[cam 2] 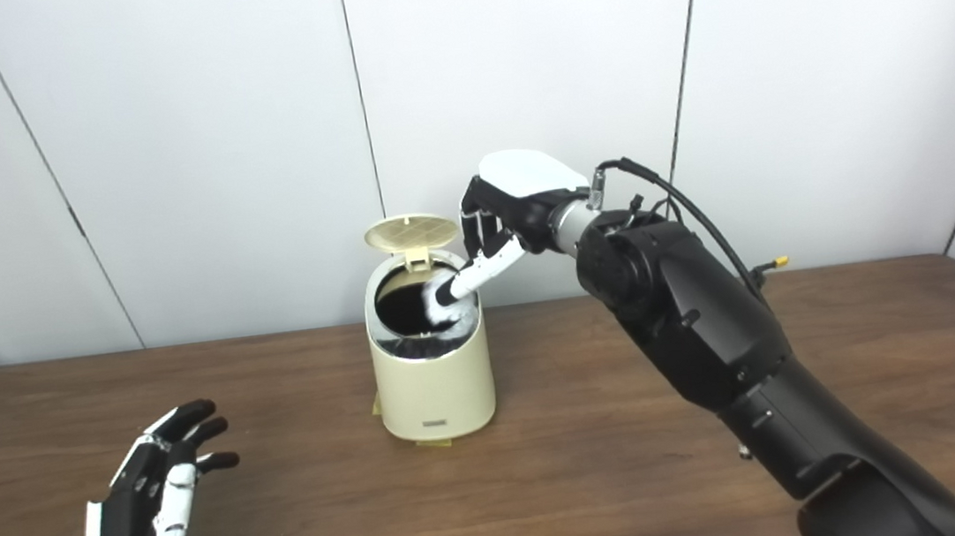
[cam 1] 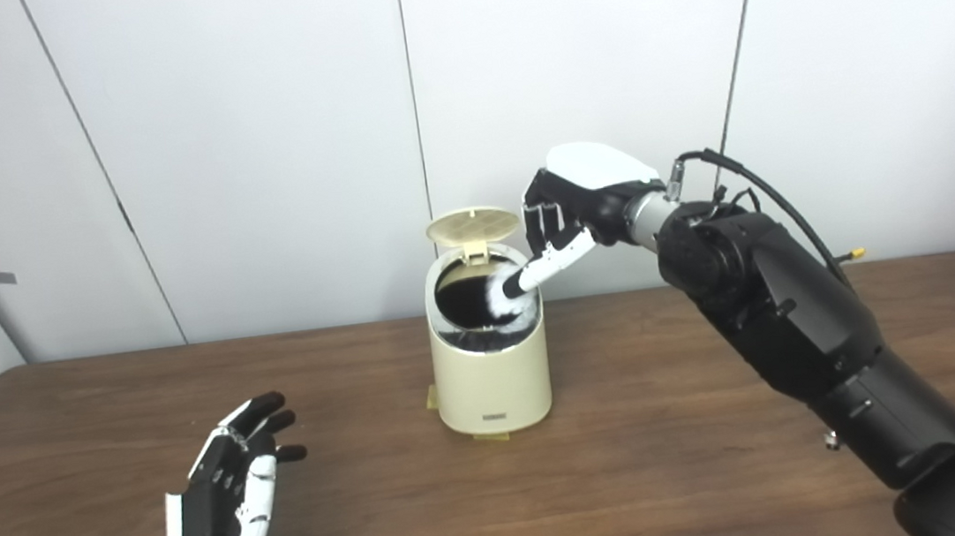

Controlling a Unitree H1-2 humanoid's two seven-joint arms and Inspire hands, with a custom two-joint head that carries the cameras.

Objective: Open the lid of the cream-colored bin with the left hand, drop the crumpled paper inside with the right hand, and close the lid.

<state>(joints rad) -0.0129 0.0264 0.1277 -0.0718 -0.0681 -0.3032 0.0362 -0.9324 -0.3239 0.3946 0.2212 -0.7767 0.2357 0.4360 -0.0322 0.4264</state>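
Over the cream-colored plastic bin (cam 1: 490, 364) w/ round lid (cam 1: 473, 225) flipped up, your right hand (cam 1: 570, 205) pinches the white crumpled paper (cam 1: 500, 297) at the mouth; light, soft, needs just fingertip (cam 1: 523, 282) grip. Left hand (cam 1: 231, 494), fingers apart, waits front-left of bin above the desk (cam 1: 682, 442).

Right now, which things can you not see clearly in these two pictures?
- Paper: blurred white at the bin mouth in both views; whether the right hand has let go is unclear.
- Bin's inside: dark in both views.
- Label on the bin front: too small to read.
- Left hand: wrist cut off by the bottom edge.
- Lid: only its underside shows.
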